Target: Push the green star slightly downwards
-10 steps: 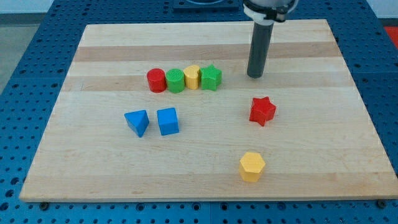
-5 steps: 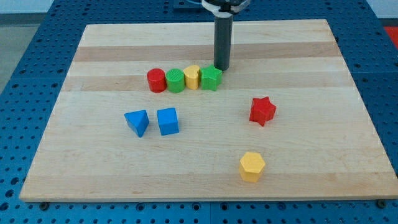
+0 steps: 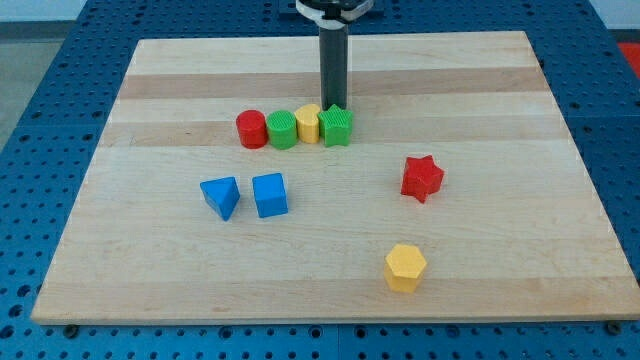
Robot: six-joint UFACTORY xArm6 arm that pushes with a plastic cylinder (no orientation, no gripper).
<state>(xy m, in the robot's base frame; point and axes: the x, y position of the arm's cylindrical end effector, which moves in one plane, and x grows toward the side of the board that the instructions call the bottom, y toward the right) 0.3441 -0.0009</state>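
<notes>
My tip (image 3: 333, 106) sits at the upper centre of the frame, right at the top edge of the green star (image 3: 337, 126), touching it or just short of touching; the rod is a plain dark shaft with no jaws, so there is nothing on it to stand apart or together, and it clamps on nothing.

The green star is the right-hand end of a row of 4 blocks in the upper middle of the wooden board (image 3: 150, 260); to its left, touching it, is a yellow block (image 3: 309, 123) whose shape is hard to make out; then a green cylinder (image 3: 283, 130); then a red cylinder (image 3: 251, 129) at the left end; the 4 stand shoulder to shoulder.

Below the star the bare wood runs on toward the frame's bottom; the red star (image 3: 421, 177) lies well apart at the centre right; the blue cube (image 3: 269, 194) and the blue triangular block (image 3: 221, 196) lie just beside each other at the centre left, lower than the row; the yellow hexagonal block (image 3: 405, 267) sits near the bottom edge, right of centre.

The board's top edge is well above the rod's tip, crossed by the shaft; the board rests on a blue perforated table (image 3: 40, 120) that shows on all sides.
</notes>
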